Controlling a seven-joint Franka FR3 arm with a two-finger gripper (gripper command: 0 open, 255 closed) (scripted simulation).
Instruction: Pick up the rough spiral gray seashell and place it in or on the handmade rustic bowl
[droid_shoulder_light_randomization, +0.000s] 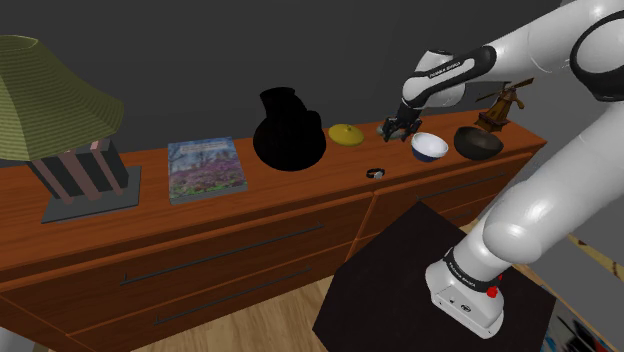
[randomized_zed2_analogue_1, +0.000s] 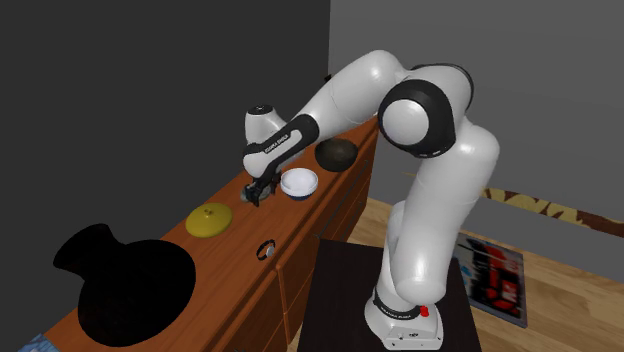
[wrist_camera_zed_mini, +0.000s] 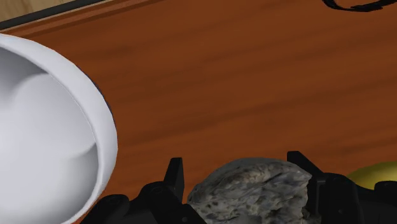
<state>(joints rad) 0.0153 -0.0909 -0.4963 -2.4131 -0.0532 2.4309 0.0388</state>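
Claw (droid_shoulder_light_randomization: 394, 131) grasping one gray seashell (wrist_camera_zed_mini: 254, 191); two bowls nearby: white bowl (droid_shoulder_light_randomization: 429, 147), dark bowl (droid_shoulder_light_randomization: 478, 143).

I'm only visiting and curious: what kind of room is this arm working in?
Probably a room in a home, perhaps a living room or bedroom: a long wooden sideboard with drawers, holding a green-shaded lamp, a book and a black vase, over a wooden floor.
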